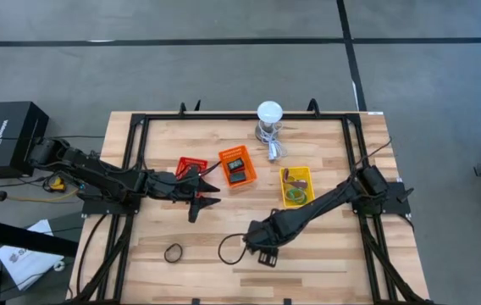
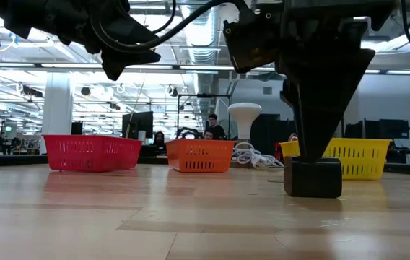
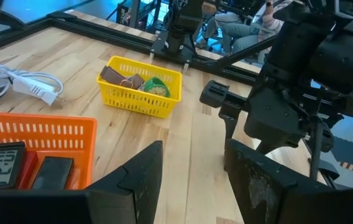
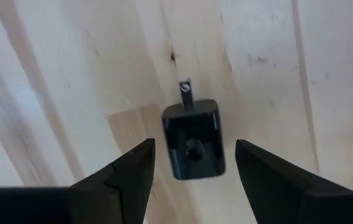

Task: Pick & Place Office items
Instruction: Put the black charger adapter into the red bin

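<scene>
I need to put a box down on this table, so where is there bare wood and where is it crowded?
Bare wood lies along the near edge, left of the black band ring, and right of the right gripper and its black block. It is crowded mid-table around the red basket, orange basket, yellow basket, lamp and left gripper.

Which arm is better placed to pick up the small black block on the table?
Right: the right gripper hangs open straight above the small black block, fingers either side. The left gripper is off by the red mesh basket.
</scene>
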`<move>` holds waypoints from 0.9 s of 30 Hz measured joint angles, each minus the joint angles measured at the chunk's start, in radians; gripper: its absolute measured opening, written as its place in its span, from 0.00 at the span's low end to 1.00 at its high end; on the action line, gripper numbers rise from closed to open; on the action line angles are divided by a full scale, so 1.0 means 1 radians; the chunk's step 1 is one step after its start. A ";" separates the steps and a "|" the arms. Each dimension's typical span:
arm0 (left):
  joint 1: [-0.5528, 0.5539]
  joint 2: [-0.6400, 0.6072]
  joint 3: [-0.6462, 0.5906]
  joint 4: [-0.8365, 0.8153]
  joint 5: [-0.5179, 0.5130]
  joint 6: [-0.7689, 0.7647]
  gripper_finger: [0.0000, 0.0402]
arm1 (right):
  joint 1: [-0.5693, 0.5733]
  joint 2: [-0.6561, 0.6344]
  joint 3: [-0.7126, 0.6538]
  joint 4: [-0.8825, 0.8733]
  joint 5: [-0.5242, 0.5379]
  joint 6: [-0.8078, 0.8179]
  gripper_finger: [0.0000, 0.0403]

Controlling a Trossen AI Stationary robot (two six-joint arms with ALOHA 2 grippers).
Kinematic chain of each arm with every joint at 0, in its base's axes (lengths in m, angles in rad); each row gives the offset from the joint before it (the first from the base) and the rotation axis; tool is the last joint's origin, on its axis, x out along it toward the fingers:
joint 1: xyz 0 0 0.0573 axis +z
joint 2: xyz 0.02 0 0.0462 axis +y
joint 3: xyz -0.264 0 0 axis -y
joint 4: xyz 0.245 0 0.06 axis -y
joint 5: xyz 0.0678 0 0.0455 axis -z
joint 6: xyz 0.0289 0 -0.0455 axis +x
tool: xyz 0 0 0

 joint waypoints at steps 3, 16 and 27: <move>0.000 0.000 0.000 0.006 0.000 0.000 0.42 | 0.008 0.000 0.000 0.009 0.001 -0.001 0.53; 0.000 0.000 0.000 0.011 0.000 0.000 0.42 | 0.014 0.000 0.000 0.022 0.045 -0.060 0.53; 0.000 0.000 0.000 0.013 0.000 0.000 0.42 | 0.020 0.000 0.000 0.023 0.045 -0.060 0.53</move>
